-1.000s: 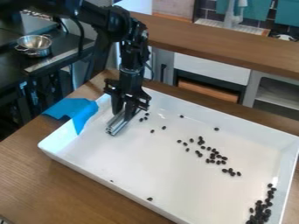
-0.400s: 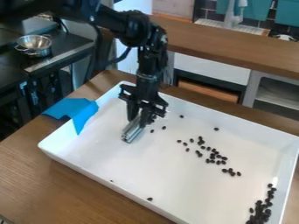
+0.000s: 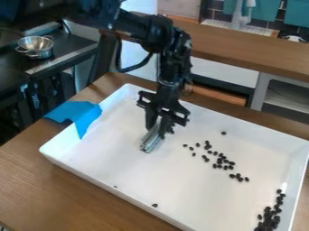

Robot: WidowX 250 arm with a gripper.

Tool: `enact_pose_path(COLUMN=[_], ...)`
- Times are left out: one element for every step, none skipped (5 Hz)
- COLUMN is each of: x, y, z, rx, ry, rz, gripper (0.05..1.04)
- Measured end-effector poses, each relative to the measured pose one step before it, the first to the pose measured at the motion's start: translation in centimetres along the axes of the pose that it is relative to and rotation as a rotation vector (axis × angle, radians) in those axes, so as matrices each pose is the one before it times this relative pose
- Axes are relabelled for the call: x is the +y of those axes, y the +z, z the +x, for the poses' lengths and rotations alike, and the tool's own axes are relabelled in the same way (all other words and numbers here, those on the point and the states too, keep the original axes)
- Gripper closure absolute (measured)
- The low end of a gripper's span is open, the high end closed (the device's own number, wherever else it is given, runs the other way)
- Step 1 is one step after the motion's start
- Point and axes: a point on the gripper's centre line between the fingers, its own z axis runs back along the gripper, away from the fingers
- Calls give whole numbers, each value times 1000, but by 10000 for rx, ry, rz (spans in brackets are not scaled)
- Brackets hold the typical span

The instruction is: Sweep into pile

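Observation:
In the upper middle of the tray (image 3: 91, 179), the gripper (image 3: 158, 129) hangs low, shut on a silvery metal bar (image 3: 151, 140) that slants down to the tray floor. Just right of the bar and partly behind the gripper are a few dark beans (image 3: 170, 130). A loose band of beans (image 3: 221, 161) runs across the tray's right half, to the right of the gripper. The densest cluster of beans (image 3: 269, 219) lies by the tray's lower right wall. Two separate beans sit near the front wall.
Blue tape (image 3: 82, 118) drapes over the middle of the tray's left wall. The wooden table (image 3: 72, 198) surrounds the tray, whose raised white walls border the beans. A metal bowl (image 3: 36, 47) stands on the dark counter at upper left, and a wooden counter (image 3: 241, 49) runs behind.
The gripper and the metal bar have moved right and slightly toward the front. Beans that lay in their path now sit close against the bar or are hidden by the gripper.

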Motion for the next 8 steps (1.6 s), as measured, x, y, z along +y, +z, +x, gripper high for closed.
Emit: enact_pose_path(x=[-1633,-2473,-3431,-439,-558,-1565,-1087,-1718], y=[-88,281,390,-32,68,138,6,79], z=[-322,-1098,-645,20,77,4,-206,-446], rx=[-79,6,-180,-121,-85,-124,-30,-94], ry=[-238,-329,-539,-29,-200,-656,-430,-561], rz=[35,-166,-205,-167,-357,-758,-611,-569], gripper=[734,735,734,734,735,734,734,735])
